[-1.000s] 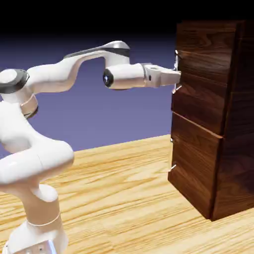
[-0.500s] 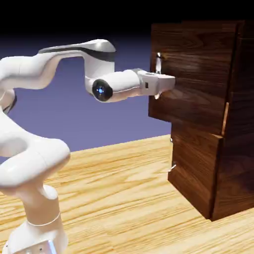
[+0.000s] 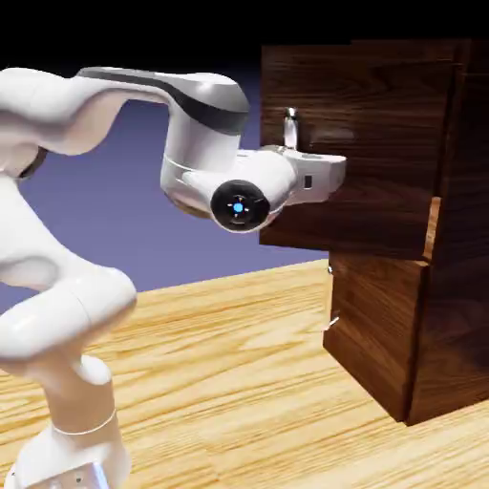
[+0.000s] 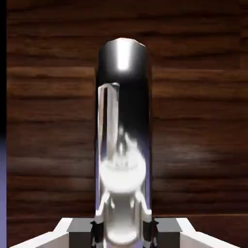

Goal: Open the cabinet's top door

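Tall dark walnut-grain wooden cabinet (image 3: 420,287) seen at right of exterior view, stood on light wood tabletop (image 3: 239,382). Larger upper dark wood door panel (image 3: 382,105) is swung partly open toward frame centre, approx upper centre-right. Pincer (image 3: 329,177) of white robot arm (image 3: 115,105) is clamped shut on door's thin vertical silver bar handle (image 4: 123,145); in hand view handle fills centre btwn grey fingertips (image 4: 80,232).
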Motion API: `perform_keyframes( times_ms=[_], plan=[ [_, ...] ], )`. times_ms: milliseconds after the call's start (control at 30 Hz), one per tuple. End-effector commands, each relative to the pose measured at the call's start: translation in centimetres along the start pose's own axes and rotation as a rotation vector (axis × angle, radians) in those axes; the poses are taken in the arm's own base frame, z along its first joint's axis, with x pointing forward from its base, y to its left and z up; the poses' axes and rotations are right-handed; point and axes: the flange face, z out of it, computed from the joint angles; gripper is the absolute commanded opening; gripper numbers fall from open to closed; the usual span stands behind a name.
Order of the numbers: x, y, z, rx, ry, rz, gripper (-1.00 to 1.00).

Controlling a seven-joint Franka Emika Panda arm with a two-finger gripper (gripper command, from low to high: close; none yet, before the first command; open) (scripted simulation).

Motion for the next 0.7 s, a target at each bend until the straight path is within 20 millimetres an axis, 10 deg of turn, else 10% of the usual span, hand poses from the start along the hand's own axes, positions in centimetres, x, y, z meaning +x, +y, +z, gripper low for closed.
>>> perform_keyframes(
  times_ms=[0,633,667],
  plan=[
    [0.3,0.3,-0.7,0.021,-0.021,0.0,-1.0],
    [7.7,7.7,-10.4,0.383,-0.383,0.0,-1.0],
    [7.7,7.7,-10.4,0.383,-0.383,0.0,1.0]
  ],
)
